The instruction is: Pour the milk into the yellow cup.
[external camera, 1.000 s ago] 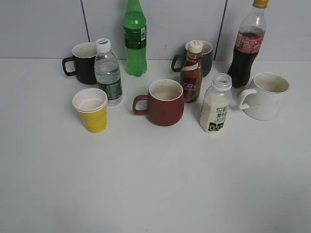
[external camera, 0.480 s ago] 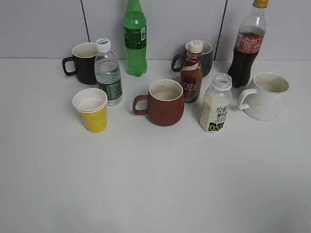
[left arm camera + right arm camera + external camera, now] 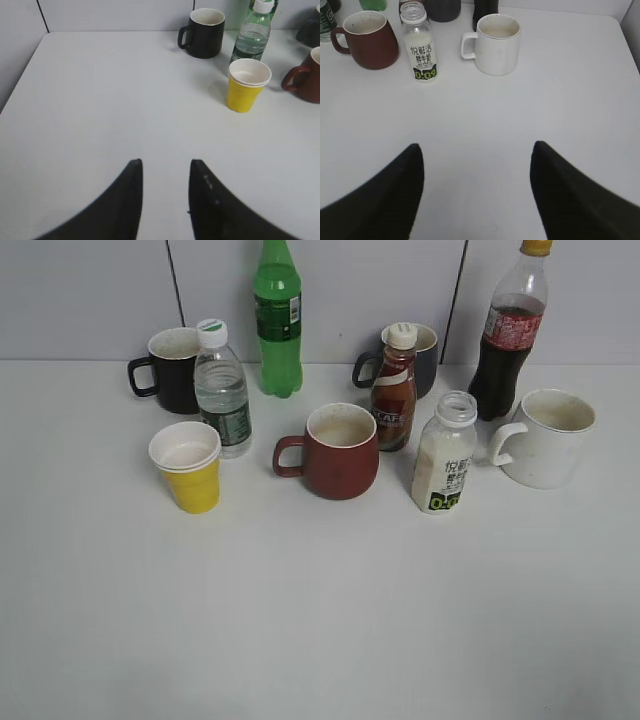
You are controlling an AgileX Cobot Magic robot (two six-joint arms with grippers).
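On a white counter (image 3: 320, 620) stand several drinks and cups in loose rows. The milk, a small clear wide-mouthed bottle of creamy-white liquid with a white label (image 3: 445, 454), stands upright and uncapped right of centre, between a red-brown handled mug (image 3: 338, 451) and a white handled mug (image 3: 548, 437), just in front of a brown coffee bottle with a white cap (image 3: 394, 388). The yellow cup, a small tapered disposable cup with a white rim (image 3: 188, 466), stands upright on the left, well apart from the milk, just in front of a clear water bottle with a white cap (image 3: 222, 388). A black mug (image 3: 170, 368) sits behind it.

I judge the open mouth means the milk is ready to pour once lifted, and the red-brown mug between the two is something to carry around.

My right pincer (image 3: 476, 192) hangs over bare counter with its fingers wide apart, holding and touching nothing; the milk is ahead of it to the left. My left pincer (image 3: 165, 197) has its fingers only slightly apart, also holding nothing, with the yellow cup ahead to the right. The pour has not begun.
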